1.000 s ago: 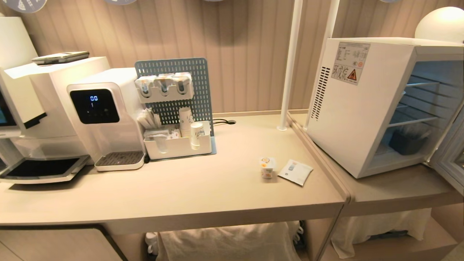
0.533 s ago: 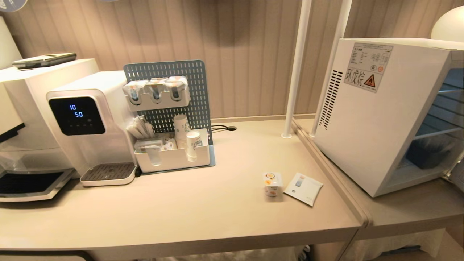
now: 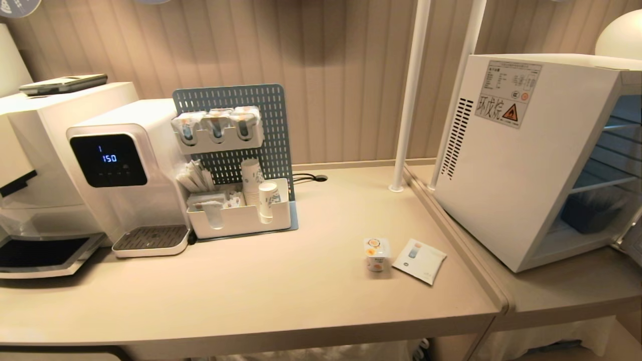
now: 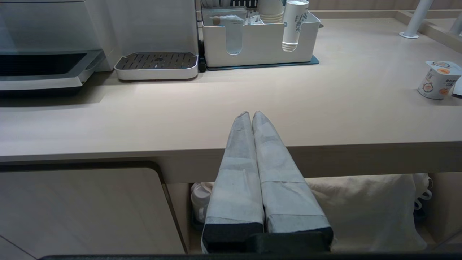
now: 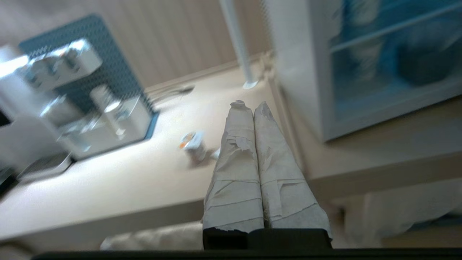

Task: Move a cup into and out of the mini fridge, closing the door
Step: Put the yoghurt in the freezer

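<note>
Right gripper (image 5: pixel 252 105): jaws clenched, empty, short of the cup (image 5: pixel 194 143).
Left gripper (image 4: pixel 251 115): jaws clenched, empty, low at the bench (image 4: pixel 180 119) edge.
Cup: upright, lower centre of head view, just beside a sachet (image 3: pixel 419 260).
Risk: pressed-together jaws could topple the cup.
Views: only wrist views show grippers; right wrist view shows the mini fridge (image 5: pixel 310 65) interior.

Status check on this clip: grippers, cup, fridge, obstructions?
Left gripper and right gripper both shut, empty, short of the counter. Cup upright on the counter beside a flat packet. Mini fridge stands open. Path clear.
</note>
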